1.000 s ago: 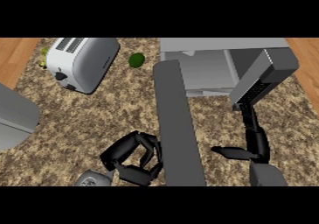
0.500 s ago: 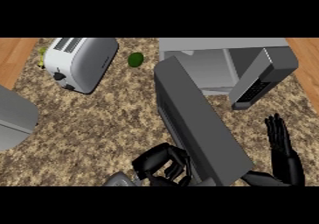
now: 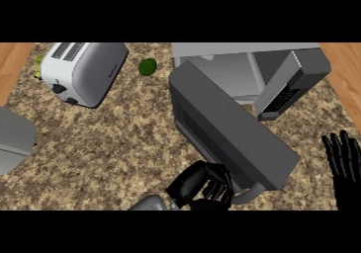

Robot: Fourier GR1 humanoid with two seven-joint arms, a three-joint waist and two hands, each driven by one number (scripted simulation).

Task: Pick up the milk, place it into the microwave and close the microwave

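Head view, looking steeply down on a speckled brown counter (image 3: pixel 117 133). Left hand (image 3: pixel 201 187) — near the lower edge, fingers curled against the outer corner of the microwave door (image 3: pixel 230 131); whether it grips the door or merely presses on it cannot be told. The door, a dark grey slab, stands swung out diagonally across the opening of the microwave (image 3: pixel 245 69), whose pale interior shows at the top of the view with a dark control panel (image 3: pixel 293 84) angled to its right. Right hand (image 3: pixel 348 173) — at the right edge, fingers straight and spread, pointing up, holding nothing. The milk is not visible anywhere; its place cannot be told. A silver toaster (image 3: pixel 84 71) lies at upper left, a small green fruit (image 3: pixel 147 66) just beside it, and a grey object (image 3: pixel 9 138) sits at the left edge.
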